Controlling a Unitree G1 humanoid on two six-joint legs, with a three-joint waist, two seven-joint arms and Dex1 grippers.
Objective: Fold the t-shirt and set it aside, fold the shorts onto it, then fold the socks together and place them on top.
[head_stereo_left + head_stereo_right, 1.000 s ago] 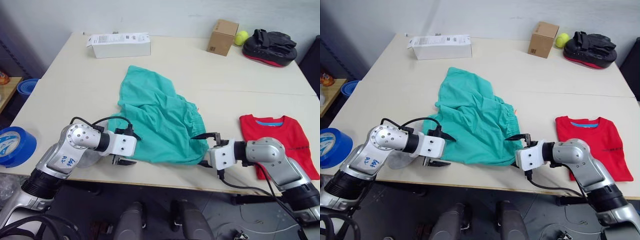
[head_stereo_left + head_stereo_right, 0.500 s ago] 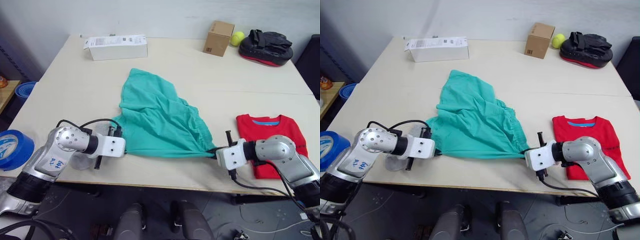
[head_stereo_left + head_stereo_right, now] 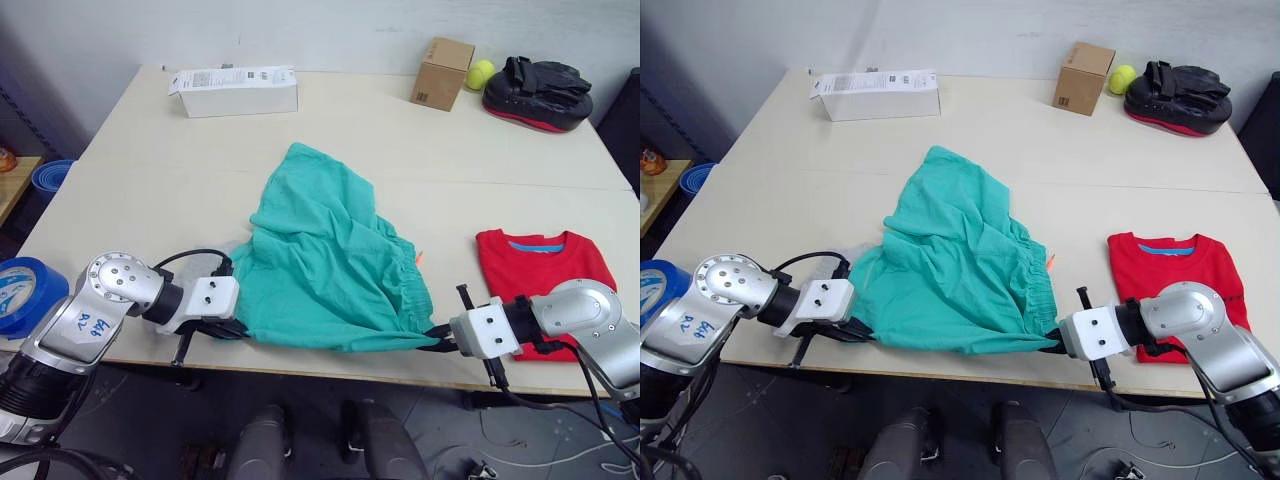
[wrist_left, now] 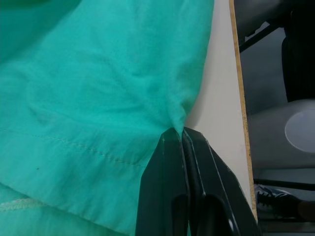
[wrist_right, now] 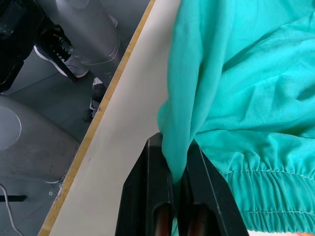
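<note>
Now the shorts (image 3: 335,265) lie drawn out toward the near edge of the table (image 3: 150,170): a second ago both grippers stood open at the garment's near corners, and since then each has clamped a corner and pulled it back and apart. The left gripper (image 4: 181,135) is pinched tight on the hem corner, the right gripper (image 5: 174,169) is closed on a bunched fold of cloth just beside the gathered waistband. That puts the near edge under tension between the two arms, so the shorts look ready to be spread or folded. Their long axis runs from that near edge away toward the white carton (image 3: 235,90), the narrow far end pointing at it. The t-shirt (image 3: 545,275) lies folded to the robot's right.
</note>
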